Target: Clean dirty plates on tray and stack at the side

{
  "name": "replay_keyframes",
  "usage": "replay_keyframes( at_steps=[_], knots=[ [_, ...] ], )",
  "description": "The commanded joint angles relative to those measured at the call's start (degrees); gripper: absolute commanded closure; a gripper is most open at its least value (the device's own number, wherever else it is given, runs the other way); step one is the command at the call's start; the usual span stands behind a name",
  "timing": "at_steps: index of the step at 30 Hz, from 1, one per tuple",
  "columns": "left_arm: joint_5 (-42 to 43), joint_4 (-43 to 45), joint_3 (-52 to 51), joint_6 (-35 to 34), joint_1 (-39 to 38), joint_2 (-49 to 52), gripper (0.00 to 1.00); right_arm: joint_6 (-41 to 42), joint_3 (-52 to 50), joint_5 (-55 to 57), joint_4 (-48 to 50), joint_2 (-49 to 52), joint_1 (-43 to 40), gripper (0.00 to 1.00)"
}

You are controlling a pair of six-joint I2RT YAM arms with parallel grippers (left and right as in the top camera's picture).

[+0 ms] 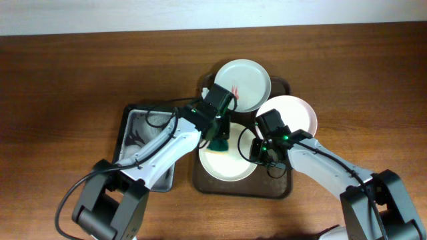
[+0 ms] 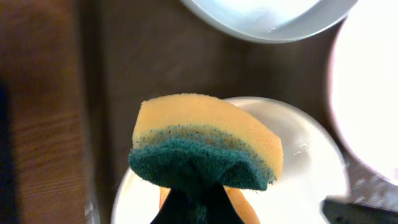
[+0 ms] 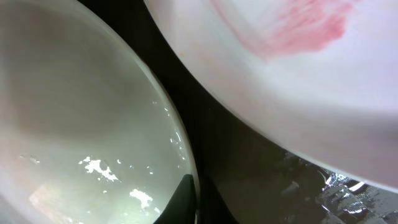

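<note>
sponge [image 2: 205, 149] in left hand [image 1: 218, 137], over front plate [image 1: 230, 170] on tray [image 1: 200, 181]

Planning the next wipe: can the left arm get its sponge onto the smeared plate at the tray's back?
Probably yes: that plate lies uncovered just beyond the left pincer, which grips the sponge; nothing stands between them.

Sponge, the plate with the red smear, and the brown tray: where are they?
sponge [image 2: 205, 124], left wrist view, yellow foam face.
smeared plate [image 3: 298, 81], right wrist view, white surface below the smear.
tray [image 1: 230, 189], overhead view, bare floor by its lower edge.
</note>
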Motion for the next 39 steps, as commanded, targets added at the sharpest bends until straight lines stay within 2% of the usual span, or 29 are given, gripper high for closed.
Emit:
replay_keyframes(
  at_steps=[1, 3, 5, 8, 11, 16, 20, 22, 25, 28, 30, 32, 33, 35, 37, 39],
  knots=[
    [1.84, 5.64, -4.52, -1.81, -3.52, 1.05, 1.00, 0.46, -0.20, 2.84, -0.42, 0.46, -0.50, 0.96],
    [1.88, 10.36, -8.41, -5.57, -4.35, 1.18, 1.00, 0.46, -0.20, 2.95, -0.42, 0.46, -0.50, 0.96],
    [2.29, 18.73, -14.75, -9.16, -5.11, 1.18, 1.00, 0.46, -0.20, 2.95, -0.39, 0.46, -0.50, 0.96],
    [-0.50, 25.90, -21.70, -10.08, -5.35, 1.18, 1.00, 0.46, -0.20, 2.93, -0.42, 0.46, -0.50, 0.96],
    [-8.70, 20.98, -22.12, -9.75, -4.24, 0.94, 1.00, 0.46, -0.20, 2.93, -0.44, 0.46, -0.48, 0.96],
    [-14.91, 14.49, -21.68, -2.36, 0.42, -3.34, 1.00, 0.46, -0.20, 2.93, -0.52, 0.46, -0.50, 0.96],
    [-21.64, 13.66, -21.51, 3.76, 0.50, -9.31, 1.00, 0.46, -0.20, 2.91, -0.72, 0.46, -0.48, 0.96],
    [-20.85, 12.48, -21.20, 3.98, 0.48, -12.50, 1.00, 0.46, -0.20, 2.73, -1.09, 0.46, -0.48, 0.96],
    [-13.84, 9.46, -21.07, 3.98, 0.50, -20.55, 1.00, 0.11, -0.20, 2.75, -2.89, 0.15, -0.48, 0.96],
    [-13.00, -0.22, -21.07, 3.96, 2.10, -29.94, 1.00, -6.03, -0.20, 2.75, -4.42, -3.61, -0.48, 0.96],
    [-12.98, -6.62, -21.09, 3.96, 5.53, -33.62, 1.00, -10.21, -0.17, 2.97, -5.55, -7.76, -0.37, 0.96],
    [-12.57, -12.48, -21.70, 3.96, 12.63, -35.34, 1.00, -15.74, -0.17, 3.06, -7.06, -13.94, -0.37, 0.96],
    [-11.21, -12.61, -22.99, 4.00, 16.06, -35.12, 1.00, -17.49, -0.09, 4.26, -8.09, -17.75, -0.37, 0.96],
    [-10.12, -6.95, -30.27, 4.04, 23.78, -33.94, 1.00, -19.12, 5.20, 13.42, -16.68, -25.11, 0.17, 0.96],
    [-4.57, 2.84, -35.80, 8.94, 25.77, -33.94, 1.00, -21.29, 10.27, 20.28, -21.33, -25.68, 3.54, 0.96],
    [-4.39, 4.72, -36.46, 8.90, 25.79, -33.90, 1.00, -21.24, 12.24, 26.77, -22.53, -25.64, 8.94, 0.96]
  ],
)
